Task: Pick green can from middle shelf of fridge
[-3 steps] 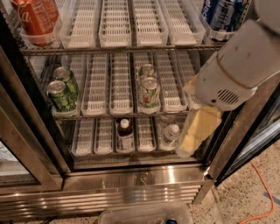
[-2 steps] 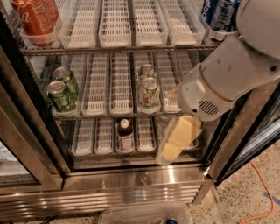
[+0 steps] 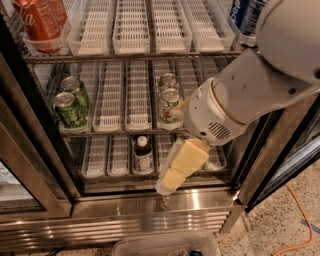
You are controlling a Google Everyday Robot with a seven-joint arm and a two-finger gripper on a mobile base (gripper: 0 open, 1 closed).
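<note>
Two dark green cans stand one behind the other in the leftmost lane of the middle shelf of the fridge. My gripper, pale yellow, hangs from the white arm in front of the bottom shelf, right of centre. It is well to the right of and lower than the green cans and holds nothing that I can see. The arm covers the right end of the middle shelf.
Two pale cans stand on the middle shelf just above the gripper. A dark bottle stands on the bottom shelf beside it. Red cola cans top left, blue cans top right. A clear bin and an orange cable lie on the floor.
The arm and gripper have swung left and downward, from the fridge's right side to in front of the bottom shelf near the centre. The cans have not moved.
</note>
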